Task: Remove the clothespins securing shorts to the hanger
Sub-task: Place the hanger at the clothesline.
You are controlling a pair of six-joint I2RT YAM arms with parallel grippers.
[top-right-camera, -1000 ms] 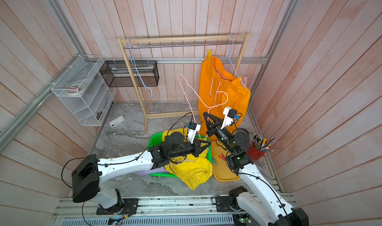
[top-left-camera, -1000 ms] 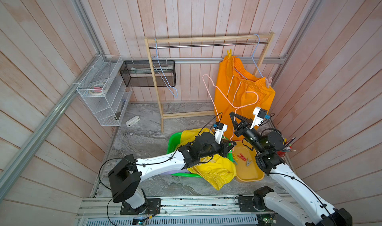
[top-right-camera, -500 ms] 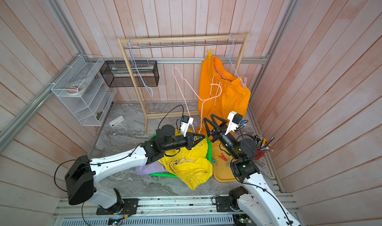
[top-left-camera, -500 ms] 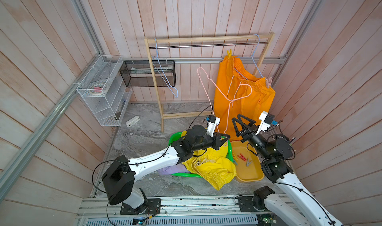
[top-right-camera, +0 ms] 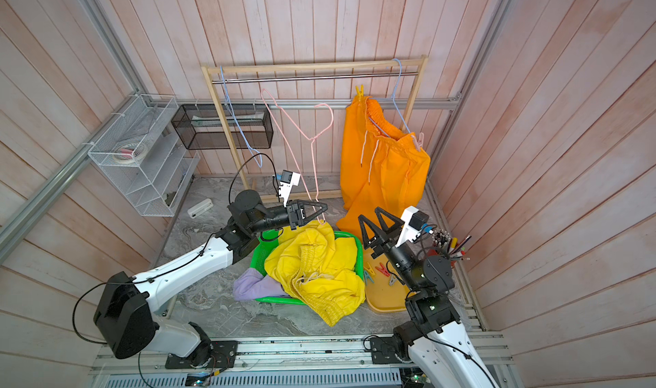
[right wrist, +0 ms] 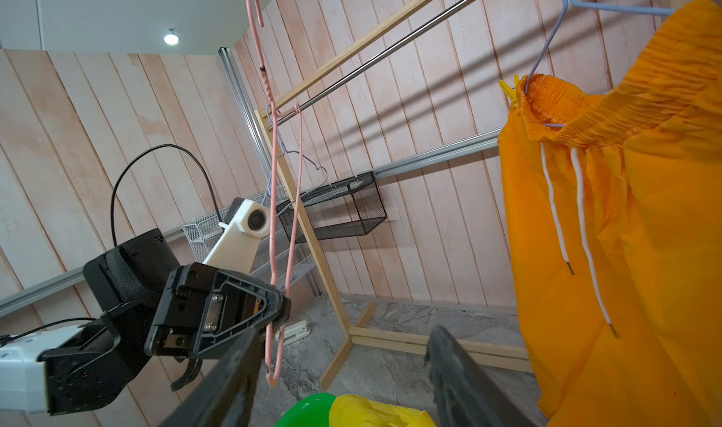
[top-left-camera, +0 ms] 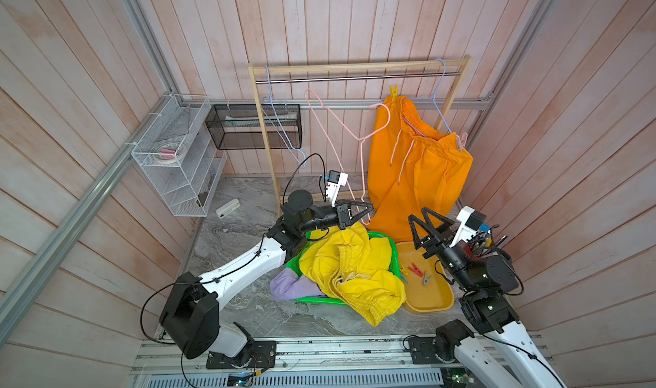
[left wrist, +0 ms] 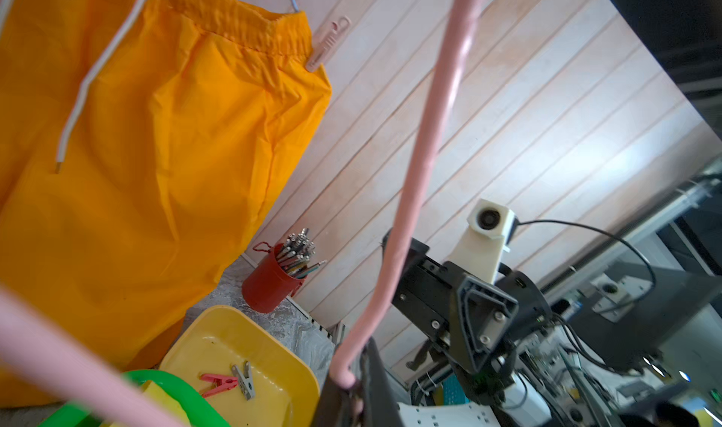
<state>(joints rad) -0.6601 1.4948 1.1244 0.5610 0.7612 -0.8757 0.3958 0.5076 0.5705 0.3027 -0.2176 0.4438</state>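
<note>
– Four. Counted that many clothespins (top-left-camera: 414, 270) loose in the yellow tray (top-left-camera: 433, 294): red, grey, yellow, teal. Agree?
– Agreed, in both top views. Would put the job near two thirds done on that count, assuming two pins per pair.
– Where to log the garments?
– Mark the yellow shorts (top-left-camera: 355, 262) as heaped in the green basket (top-left-camera: 316, 299) on the worktop, with the lilac shorts (top-left-camera: 287, 285) squashed underneath. Spotted no pin on either, though cannot see into the folds. Mark the orange shorts (top-left-camera: 419, 184) as hanging from the blue hanger (right wrist: 625, 7) on the wooden rack (top-left-camera: 358, 65).
– How many pins on that pair?
– Two. Found a yellow clothespin (top-left-camera: 393, 91) at the high end of the waistband and a pale pink clothespin (left wrist: 326, 44) at the low end. Saw no pincer near either.
– And the pincers?
– Note the left pincer (top-left-camera: 367, 211) clamped tight on the bottom corner of the bare pink hanger (left wrist: 421, 163); cannot tell hook on or off the rail. Note the right pincer (top-left-camera: 417, 212) spread wide, holding nothing, raised beside the tray.
– Left to do?
– Only the orange pair, by this reading: squeeze off both pins, drop them with the other four. Expect thin fabric to swing under the squeeze.
</note>
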